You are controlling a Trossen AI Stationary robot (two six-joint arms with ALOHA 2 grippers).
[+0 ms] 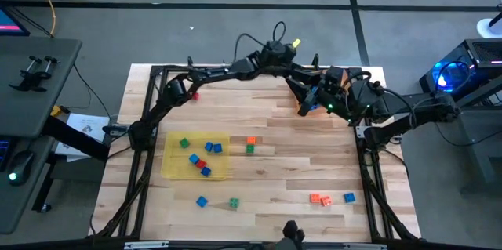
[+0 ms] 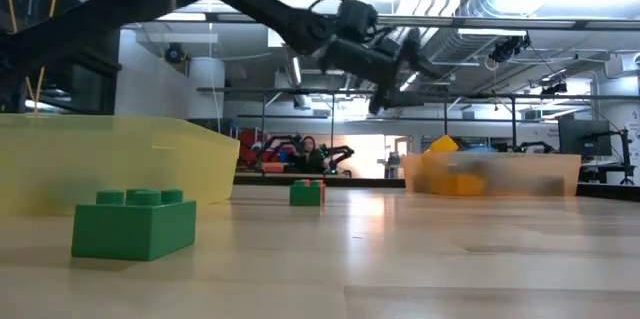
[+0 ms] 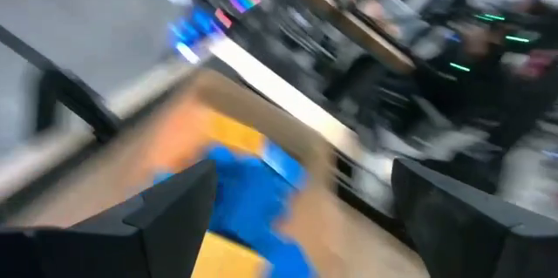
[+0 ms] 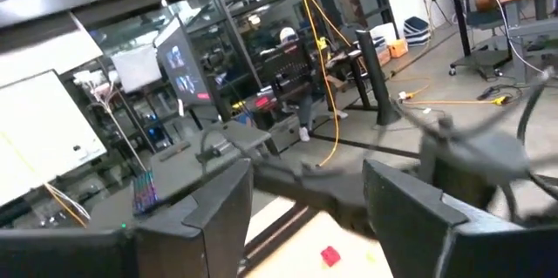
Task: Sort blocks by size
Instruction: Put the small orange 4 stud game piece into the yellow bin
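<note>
small studded plastic toy bricks lie scattered: green [image 1: 184,143], blue [image 1: 194,158] and red [image 1: 201,164] ones grouped together; an orange brick [image 1: 251,140] just beside a green one [image 1: 250,149]; a blue [image 1: 201,201] and a green [image 1: 234,202] near the front; two orange [image 1: 319,199] beside a blue [image 1: 349,197].

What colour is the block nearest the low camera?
Green: the studded block is clearest in the low view.

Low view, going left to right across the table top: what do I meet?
Yellow tray → large green block in the foreground → small green and orange blocks farther back → orange tray holding blurred yellow and blue blocks.
</note>
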